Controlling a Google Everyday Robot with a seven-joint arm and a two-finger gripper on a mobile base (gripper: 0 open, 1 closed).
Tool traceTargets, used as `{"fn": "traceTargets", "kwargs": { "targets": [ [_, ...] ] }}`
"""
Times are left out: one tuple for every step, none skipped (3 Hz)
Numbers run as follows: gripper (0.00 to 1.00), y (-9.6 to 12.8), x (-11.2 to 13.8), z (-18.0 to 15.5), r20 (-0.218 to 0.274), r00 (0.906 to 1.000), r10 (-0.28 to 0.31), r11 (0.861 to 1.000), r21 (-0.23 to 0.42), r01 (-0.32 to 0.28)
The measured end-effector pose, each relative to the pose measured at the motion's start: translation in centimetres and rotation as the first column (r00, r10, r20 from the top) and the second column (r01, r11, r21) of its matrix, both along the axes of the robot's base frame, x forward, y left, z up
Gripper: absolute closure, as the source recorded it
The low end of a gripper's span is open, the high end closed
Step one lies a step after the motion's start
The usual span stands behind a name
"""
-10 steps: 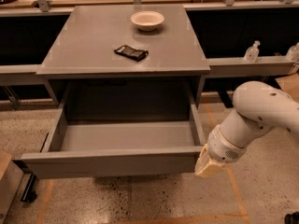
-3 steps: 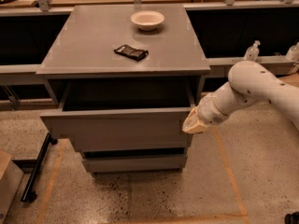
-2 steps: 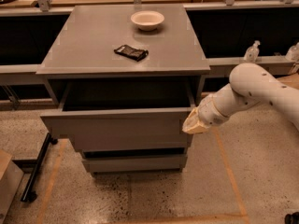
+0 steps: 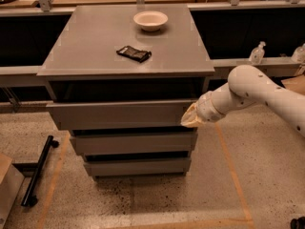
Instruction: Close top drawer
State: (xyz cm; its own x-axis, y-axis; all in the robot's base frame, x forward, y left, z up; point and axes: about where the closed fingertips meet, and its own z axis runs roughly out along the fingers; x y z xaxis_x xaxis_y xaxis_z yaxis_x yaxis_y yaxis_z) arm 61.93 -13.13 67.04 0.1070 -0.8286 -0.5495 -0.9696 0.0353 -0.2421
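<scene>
The top drawer (image 4: 121, 114) has slid further into the table (image 4: 95, 46), now only slightly proud; the gripper (image 4: 190, 118) presses its right end, open or closed I cannot tell; closing looks nearly done

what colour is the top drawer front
The top drawer is matte grey, clearest in the camera view; the pincer is against its right end.

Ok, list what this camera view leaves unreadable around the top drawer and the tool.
- Top drawer interior: camera view, dark under the cabinet top overhang.
- Tool, at the drawer front's right end: camera view, contact point hidden behind its own body.
- Dark packet: print too small to read.
- Bottle at right: cut by the frame edge.
- Black object, bottom right corner: mostly cut off.
</scene>
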Motion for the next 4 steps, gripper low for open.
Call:
{"fn": "traceTargets", "kwargs": {
  "targets": [
    [0.76,0.2,0.0,-0.1,-0.003,1.0,0.003,1.0,0.001,-0.003],
    [0.77,0.4,1.5,-0.5,0.036,0.9992,-0.018,1.0,0.016,0.017],
    [0.98,1.1,4.9,-1.3,0.087,0.9958,-0.028,0.998,0.055,0.023],
    [0.87,1.0,5.5,-1.3,0.094,0.995,-0.033,0.998,0.061,0.027]
  ]
}}
